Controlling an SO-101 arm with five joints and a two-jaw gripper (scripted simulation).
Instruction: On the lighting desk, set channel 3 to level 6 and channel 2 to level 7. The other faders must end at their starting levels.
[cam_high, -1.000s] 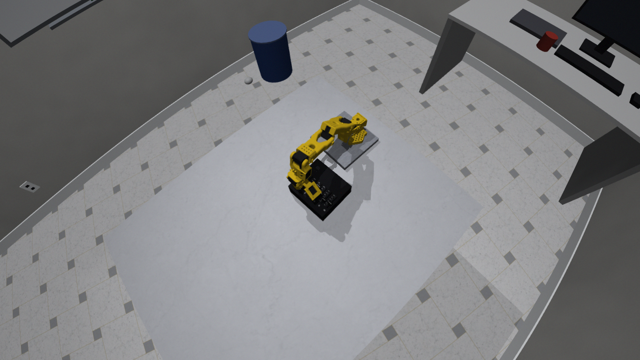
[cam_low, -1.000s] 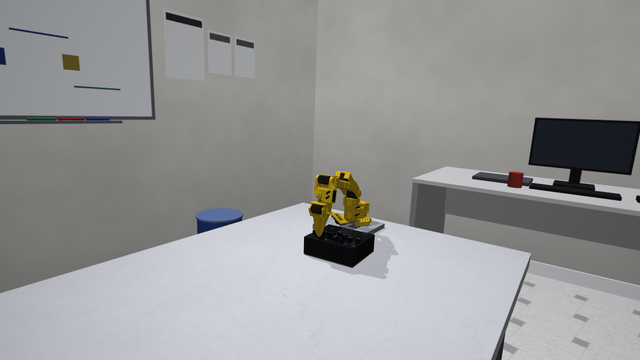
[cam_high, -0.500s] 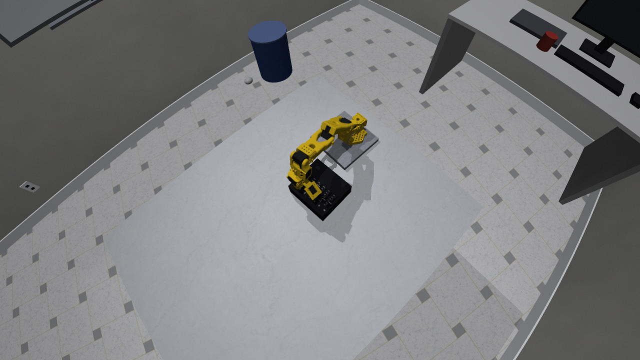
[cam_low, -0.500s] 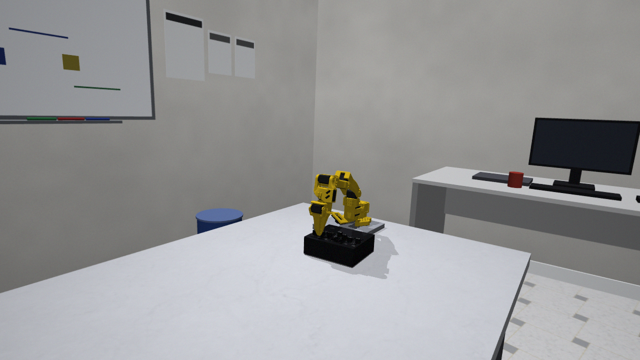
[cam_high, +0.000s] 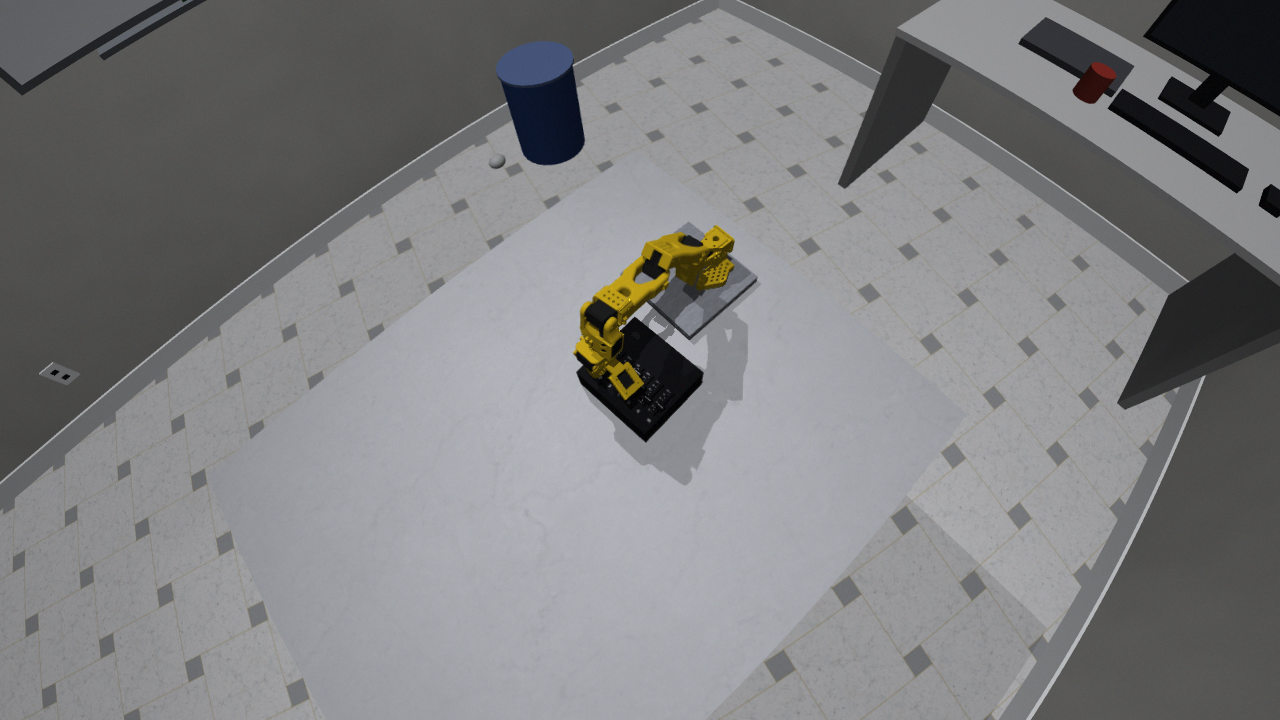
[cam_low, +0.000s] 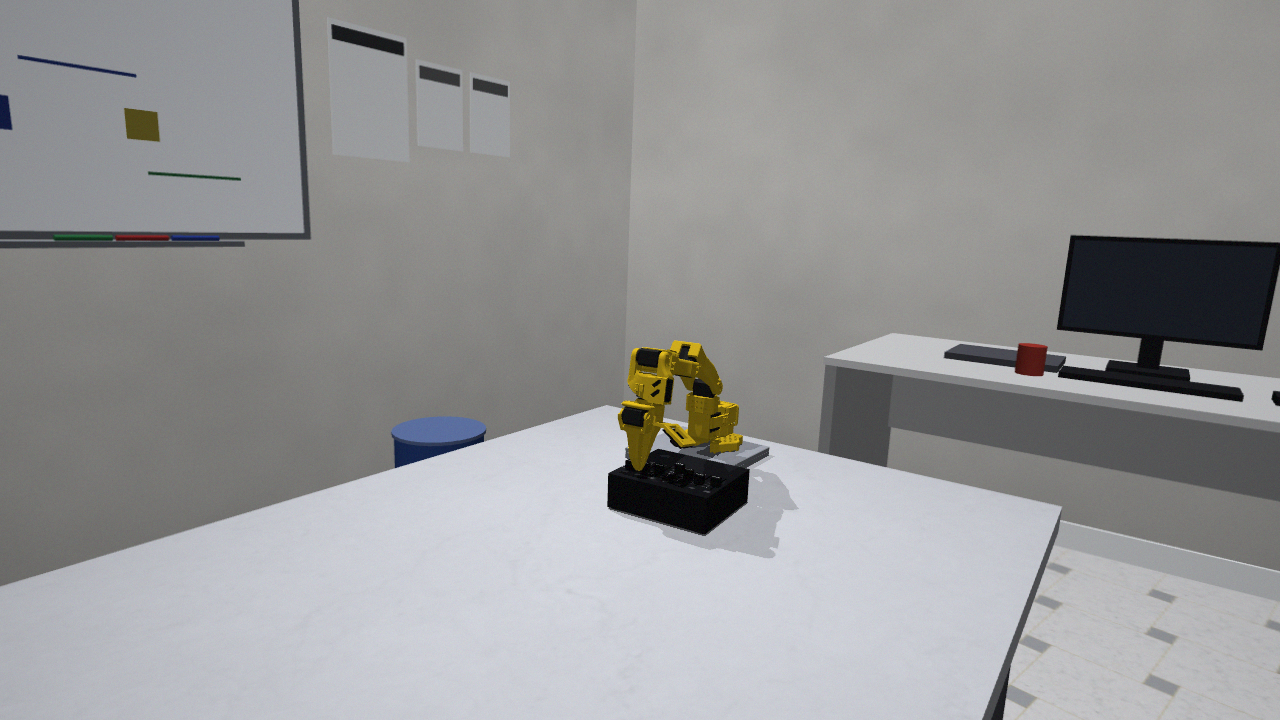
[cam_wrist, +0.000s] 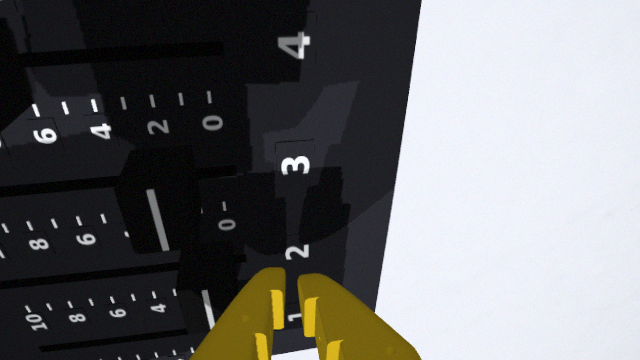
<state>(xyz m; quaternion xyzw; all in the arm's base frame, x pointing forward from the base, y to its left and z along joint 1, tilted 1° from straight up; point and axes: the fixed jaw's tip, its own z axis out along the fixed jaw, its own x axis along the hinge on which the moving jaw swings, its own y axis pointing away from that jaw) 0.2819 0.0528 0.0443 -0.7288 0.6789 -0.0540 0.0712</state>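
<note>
I have the end effector (cam_wrist: 291, 295) closed on nothing, tips together over the near end of the lighting desk (cam_high: 666, 420), which sits on the counter (cam_low: 447, 573) by the arm's base. I judge I'm lining up on the channel 2 fader; next I must nudge its cap toward 7 without brushing the neighbouring ones.

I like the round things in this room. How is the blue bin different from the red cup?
The blue bin is much bigger than the red cup. The bin is blue and the cup is red. The bin stands on the tiled floor beside the white table, while the cup sits up on the grey desk near the monitor. Both are upright round cylinders.
</note>
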